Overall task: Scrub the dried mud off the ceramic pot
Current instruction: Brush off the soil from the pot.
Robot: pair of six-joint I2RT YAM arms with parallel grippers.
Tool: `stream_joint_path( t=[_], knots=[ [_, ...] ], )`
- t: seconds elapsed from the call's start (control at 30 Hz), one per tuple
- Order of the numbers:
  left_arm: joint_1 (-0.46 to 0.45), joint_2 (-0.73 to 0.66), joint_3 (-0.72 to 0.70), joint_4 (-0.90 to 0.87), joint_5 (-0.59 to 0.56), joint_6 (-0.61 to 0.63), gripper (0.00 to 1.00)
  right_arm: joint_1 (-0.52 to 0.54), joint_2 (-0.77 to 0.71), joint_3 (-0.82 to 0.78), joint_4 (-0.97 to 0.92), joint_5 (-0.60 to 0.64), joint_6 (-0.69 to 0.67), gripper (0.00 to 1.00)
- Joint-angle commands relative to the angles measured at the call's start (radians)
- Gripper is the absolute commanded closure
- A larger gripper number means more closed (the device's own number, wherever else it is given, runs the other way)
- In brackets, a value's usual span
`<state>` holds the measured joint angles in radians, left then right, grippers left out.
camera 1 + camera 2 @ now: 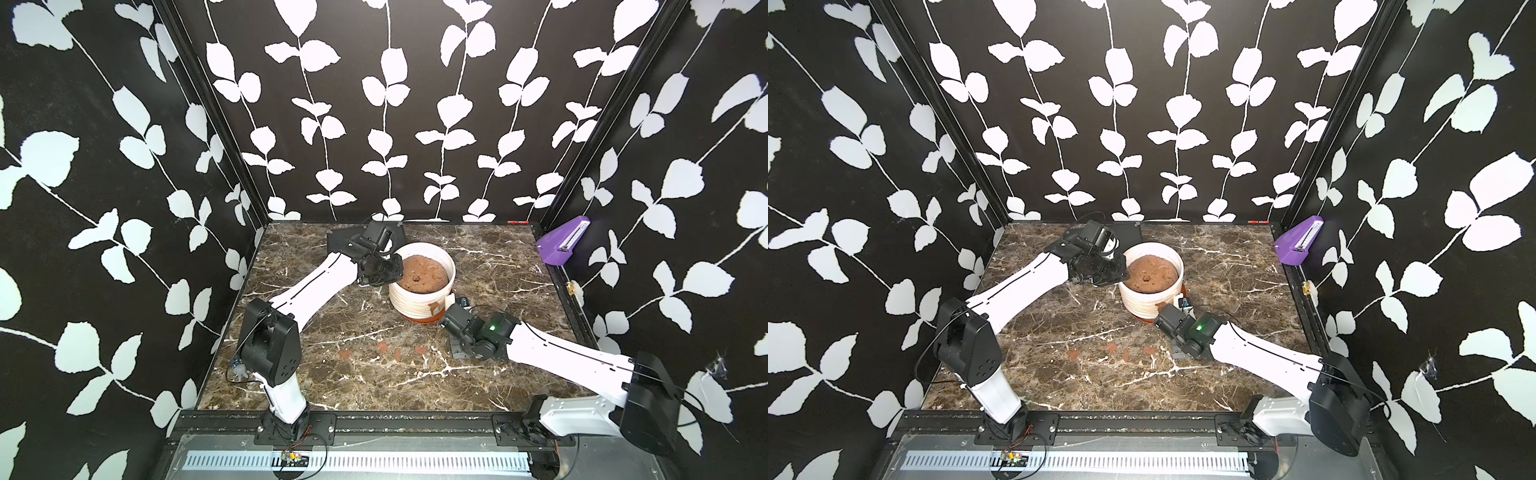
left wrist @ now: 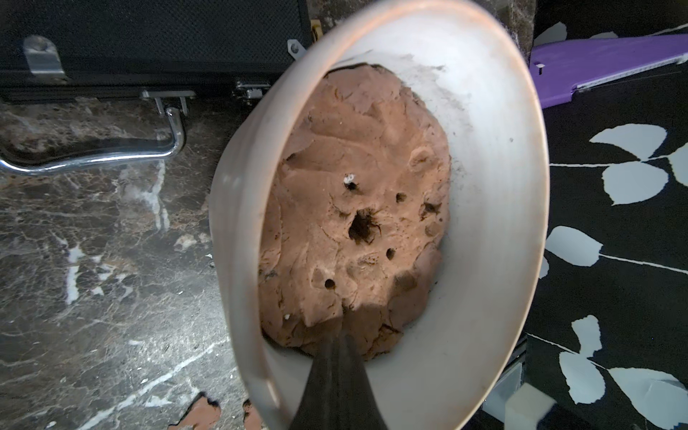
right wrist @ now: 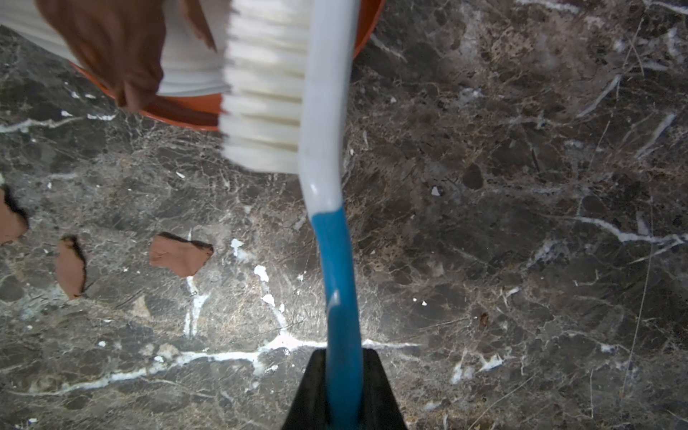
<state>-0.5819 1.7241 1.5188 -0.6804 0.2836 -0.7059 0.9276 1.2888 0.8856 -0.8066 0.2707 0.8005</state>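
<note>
**Left arm.** Stretched diagonally from the front rail to the pot. The left gripper (image 1: 392,270) sits at the rim and is clenched on nothing.

**Right arm.** Low and extended inward over the table (image 1: 374,386). The right gripper (image 3: 342,372) grasps the blue handle of a brush (image 3: 324,186).

**Ceramic pot** (image 1: 409,301). Stands upright, mouth up and axis vertical, on an orange saucer (image 3: 178,111). It is placed centre-rear on the table.

**Dried mud** (image 3: 111,48). One blotch is on the ribbed wall just beside the bristles. Loose flakes (image 1: 384,347) lie in a row on the table in front of the pot.

**Brush axis.** Runs from the gripper towards the pot, with the bristles turned sideways against the lower wall.

**View notes.**
- Only the left wrist view shows the shut fingertips (image 2: 337,335) inside the pot, over the edge of the lumpy brown mass (image 2: 353,204). It also shows the black case (image 2: 149,37) behind.
- Only the right wrist view shows the bristles meeting the wall.
- The brush head is nearly hidden in both top views.
</note>
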Motion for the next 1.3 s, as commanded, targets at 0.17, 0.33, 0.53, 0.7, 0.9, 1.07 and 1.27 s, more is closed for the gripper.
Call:
stream_joint_path(
  t=[0.17,0.33,0.53,0.7,0.9,1.07,1.27],
  knots=[
    [-0.003,-0.051,-0.033,-0.05,-0.02,0.026,1.0,0.005,-0.011,0.009,0.123,-0.036,-0.044,1.0],
    [-0.002,-0.052,-0.049,-0.048,-0.024,0.034,1.0,0.008,-0.027,0.012,0.115,-0.021,-0.044,1.0],
    [-0.004,-0.078,-0.089,-0.018,-0.021,0.016,1.0,0.018,-0.063,-0.006,0.144,-0.025,-0.047,1.0],
    [-0.004,-0.076,-0.09,-0.015,-0.026,0.014,1.0,0.057,-0.065,0.016,0.154,-0.02,-0.06,1.0],
    [-0.01,-0.077,-0.094,-0.009,-0.024,0.011,1.0,0.122,-0.029,0.052,0.172,-0.003,-0.072,1.0],
    [-0.01,-0.077,-0.099,-0.008,-0.026,0.014,1.0,0.178,0.013,0.081,0.174,0.019,-0.075,1.0],
    [-0.012,-0.079,-0.109,-0.003,-0.03,0.018,1.0,0.268,0.06,0.125,0.132,0.083,-0.078,1.0]
  ],
)
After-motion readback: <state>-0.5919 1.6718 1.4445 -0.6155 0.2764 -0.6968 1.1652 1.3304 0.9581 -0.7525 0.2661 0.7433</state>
